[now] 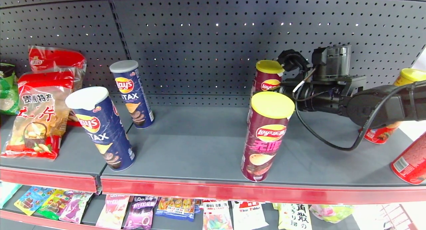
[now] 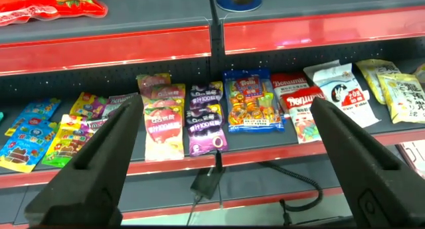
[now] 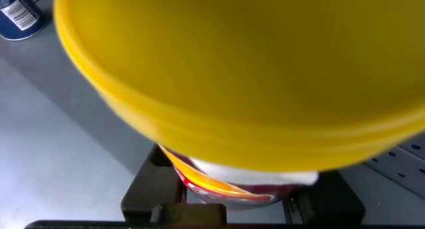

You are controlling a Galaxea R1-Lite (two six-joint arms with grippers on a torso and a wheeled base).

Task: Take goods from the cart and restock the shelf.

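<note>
Left tool point(image 2: 226, 103): released, jaws spread, facing the snack packets point(image 2: 202, 119) beyond it. Front can point(image 1: 266, 136): upright on the shelf point(image 1: 199, 146), just nearer than the right tool point(image 1: 279, 88). Right tool: grasping the rear can point(image 1: 268, 77), apparently to seat it behind the front can as one row.

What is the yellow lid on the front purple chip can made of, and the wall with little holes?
The yellow lid looks like smooth plastic: even colour, soft sheen, rolled rim. The holed back wall seems painted metal: matte grey sheet, neat punched rows, but unproven.
</note>
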